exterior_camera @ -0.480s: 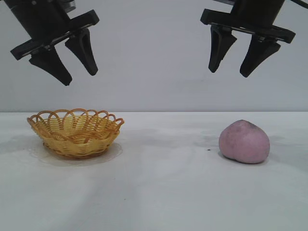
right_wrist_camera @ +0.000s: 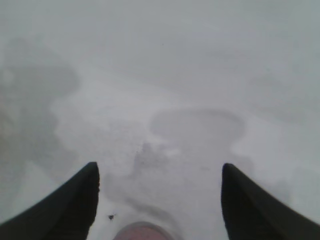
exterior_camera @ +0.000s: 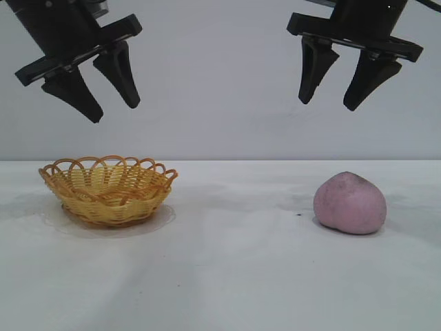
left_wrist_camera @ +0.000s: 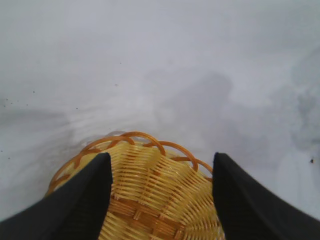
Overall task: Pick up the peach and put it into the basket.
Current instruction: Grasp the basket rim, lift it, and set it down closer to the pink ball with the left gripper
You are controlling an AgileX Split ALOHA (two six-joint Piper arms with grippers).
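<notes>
The right gripper (exterior_camera: 333,102) hangs with fingers apart high above the peach (exterior_camera: 349,203) on the table (exterior_camera: 234,276), so it should drop straight, straddling it, while the left gripper (exterior_camera: 114,109) waits, fingers apart, over the basket (exterior_camera: 108,189).

Most of the peach (right_wrist_camera: 142,232) below the right wrist view's edge, perhaps only its top showing.
</notes>
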